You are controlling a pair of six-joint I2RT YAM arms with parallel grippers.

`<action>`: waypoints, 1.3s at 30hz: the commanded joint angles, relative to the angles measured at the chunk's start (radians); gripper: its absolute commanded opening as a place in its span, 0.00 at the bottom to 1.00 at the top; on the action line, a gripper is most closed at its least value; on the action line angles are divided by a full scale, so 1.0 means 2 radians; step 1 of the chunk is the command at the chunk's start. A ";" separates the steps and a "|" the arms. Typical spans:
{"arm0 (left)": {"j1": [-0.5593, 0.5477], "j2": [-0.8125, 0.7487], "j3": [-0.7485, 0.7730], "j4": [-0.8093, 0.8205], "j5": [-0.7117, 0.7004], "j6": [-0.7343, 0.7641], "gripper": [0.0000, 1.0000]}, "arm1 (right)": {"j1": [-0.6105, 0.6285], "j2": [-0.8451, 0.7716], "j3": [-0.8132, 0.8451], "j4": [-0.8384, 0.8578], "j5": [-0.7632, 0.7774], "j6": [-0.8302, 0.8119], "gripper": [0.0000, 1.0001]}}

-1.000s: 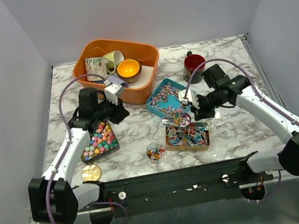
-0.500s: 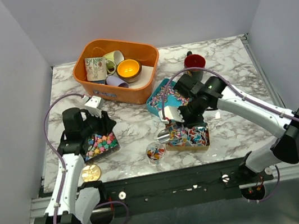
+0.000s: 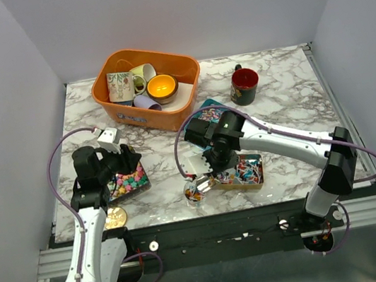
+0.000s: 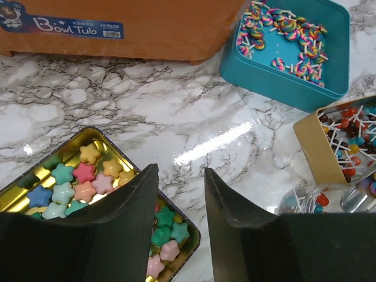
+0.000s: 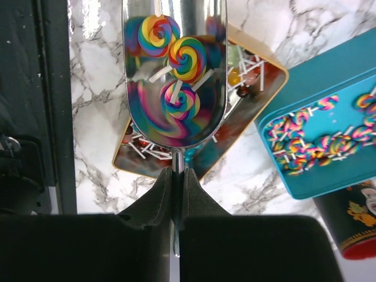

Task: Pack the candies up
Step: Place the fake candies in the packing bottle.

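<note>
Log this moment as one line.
left gripper: open, above star-candy tin | right gripper: shut on scoop | scoop: swirl lollipops inside, held near clear jar

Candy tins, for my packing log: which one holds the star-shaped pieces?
The gold tin beneath the fingers of the left gripper, filled with pastel stars; the teal tray and the other gold tin hold lollipops.
</note>
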 commanded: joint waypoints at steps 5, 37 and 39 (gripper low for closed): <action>0.011 -0.026 -0.024 0.036 0.007 -0.024 0.49 | 0.063 0.035 0.059 -0.109 0.103 0.051 0.01; -0.030 0.160 0.079 -0.091 -0.124 -0.109 0.57 | -0.065 -0.057 0.101 -0.008 0.087 0.127 0.01; -0.036 0.181 0.088 -0.093 -0.135 -0.110 0.57 | -0.111 -0.061 0.111 -0.001 0.075 0.142 0.01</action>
